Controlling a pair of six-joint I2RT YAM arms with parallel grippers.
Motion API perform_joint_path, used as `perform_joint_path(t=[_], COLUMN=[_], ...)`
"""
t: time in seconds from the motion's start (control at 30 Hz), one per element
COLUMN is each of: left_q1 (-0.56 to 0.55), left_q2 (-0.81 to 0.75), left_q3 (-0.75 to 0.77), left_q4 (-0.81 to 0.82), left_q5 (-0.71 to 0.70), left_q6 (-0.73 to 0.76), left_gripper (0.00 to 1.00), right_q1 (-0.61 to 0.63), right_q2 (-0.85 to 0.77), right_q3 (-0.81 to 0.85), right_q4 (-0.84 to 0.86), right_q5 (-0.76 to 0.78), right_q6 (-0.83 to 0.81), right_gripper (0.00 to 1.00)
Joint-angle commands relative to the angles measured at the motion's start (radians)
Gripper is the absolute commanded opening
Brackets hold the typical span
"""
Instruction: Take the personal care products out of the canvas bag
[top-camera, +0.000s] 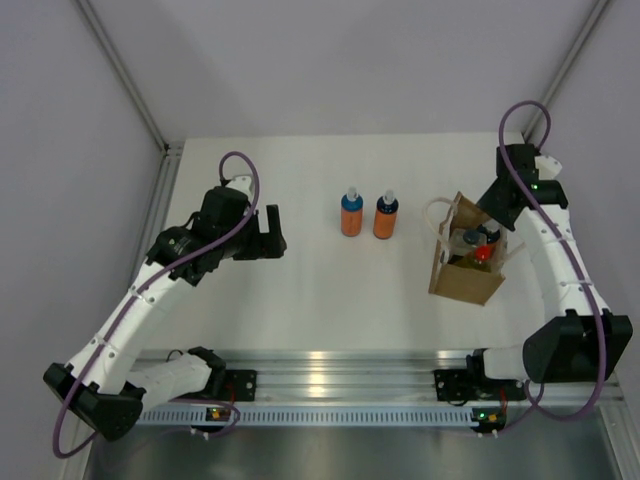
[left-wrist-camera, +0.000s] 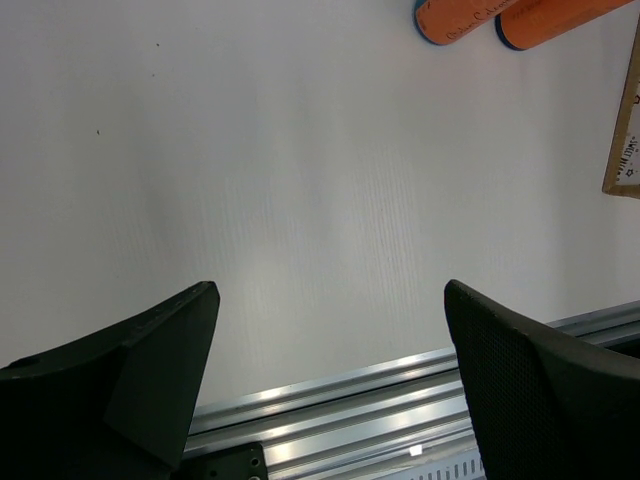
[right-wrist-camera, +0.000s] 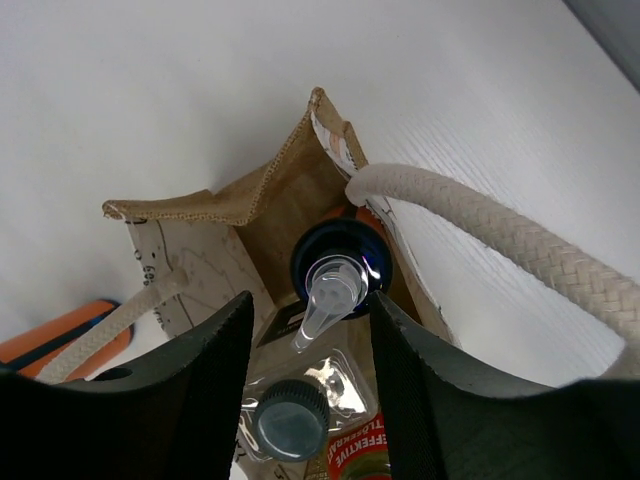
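A: White table, grey walls. Canvas bag?
B: Stood at right, bottles inside. Two orange bottles upright mid-table.
A: Grippers?
B: Right gripper parted either side of a dark-capped pump bottle in the bag. Left gripper spread wide, empty, at left.

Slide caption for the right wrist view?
Open right gripper lined up over a dark-capped pump bottle inside the canvas bag.

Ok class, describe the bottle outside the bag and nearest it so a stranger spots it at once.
Find the bag on the table's right. Two orange bottles stand left of it. Yours is the dark-capped bottle nearer the bag; its neighbour has a bright blue cap.
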Motion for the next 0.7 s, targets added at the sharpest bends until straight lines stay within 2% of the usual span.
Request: perform_joint_path(t=[0.0, 0.43, 0.67], left_q1=[-0.003, -0.001, -0.003], left_q2=[-0.018, -0.018, -0.016], left_q3=[0.0, -0.016, -0.008], left_q4=[0.039, 0.038, 0.038], left_q5=[-0.003, -0.008, -0.009], left_q6=[0.016, 0.007, 0.013], left_gripper=[0.98, 0.98, 0.98], right_q1=[-0.008, -0.009, -0.008], right_q2=[-0.005, -0.02, 0.035], right_q3=[-0.008, -0.074, -0.064], right_q4=[0.001, 0.038, 0.053], right_q5=[0.056, 0.068, 0.059], right_q6=[0.043, 0.101, 0.093], right_gripper=[0.48, 0.44, 0.41])
